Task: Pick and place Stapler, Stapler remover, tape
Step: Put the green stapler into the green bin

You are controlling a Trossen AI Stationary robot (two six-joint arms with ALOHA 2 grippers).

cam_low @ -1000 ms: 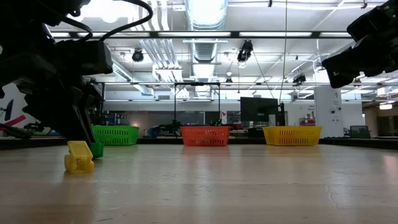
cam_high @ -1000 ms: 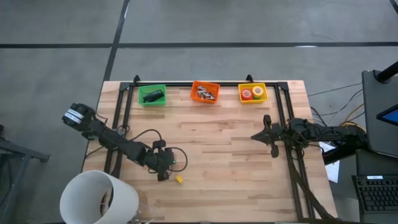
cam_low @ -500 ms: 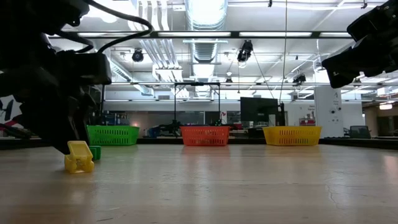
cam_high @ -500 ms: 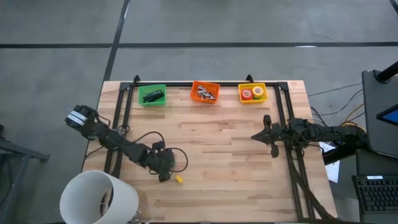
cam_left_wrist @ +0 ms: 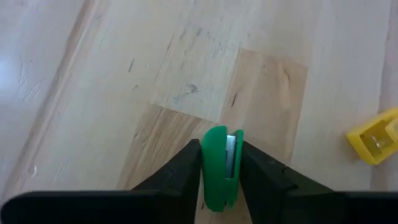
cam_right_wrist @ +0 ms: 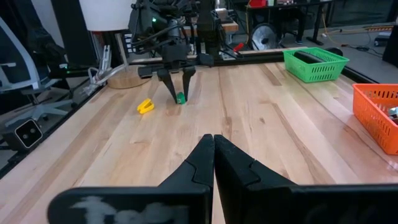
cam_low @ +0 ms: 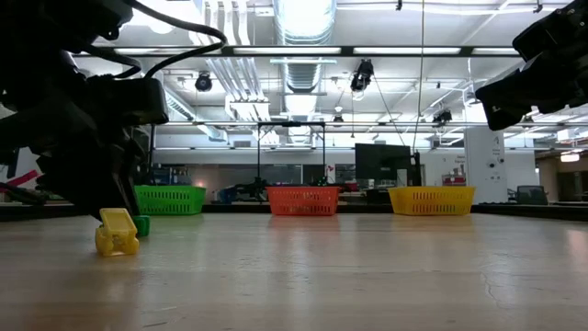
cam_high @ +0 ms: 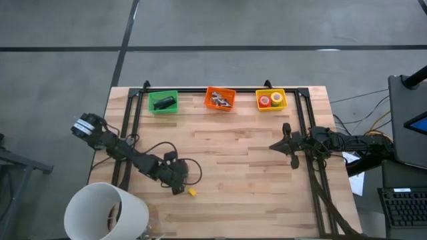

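Table (cam_high: 253, 180) of pale wood planks, items listed from near edge to far. Near left corner: white cylindrical lampshade (cam_high: 107, 212), overhanging the table edge. Small yellow piece (cam_high: 192, 193), lying on the wood just beside the left gripper (cam_high: 175, 189); apart from it, not touching. Left gripper, low at the table's near-left part, fingers pinching a small green piece (cam_left_wrist: 217, 167) between them, its lower end at or just above the wood; contact cannot be told. Right gripper (cam_high: 288, 145), at mid-depth by the right edge, raised over the table, fingers pressed together with nothing between them. Far edge, three small baskets in a row: green basket (cam_high: 163, 102) at left, containing the stapler (cam_high: 164, 103), dark and bar-shaped; orange basket (cam_high: 220, 99) in the middle, containing small dark and metallic pieces, too small to identify; yellow basket (cam_high: 271, 100) at right, containing the tape (cam_high: 271, 100), one red-orange roll and one yellow roll side by side.
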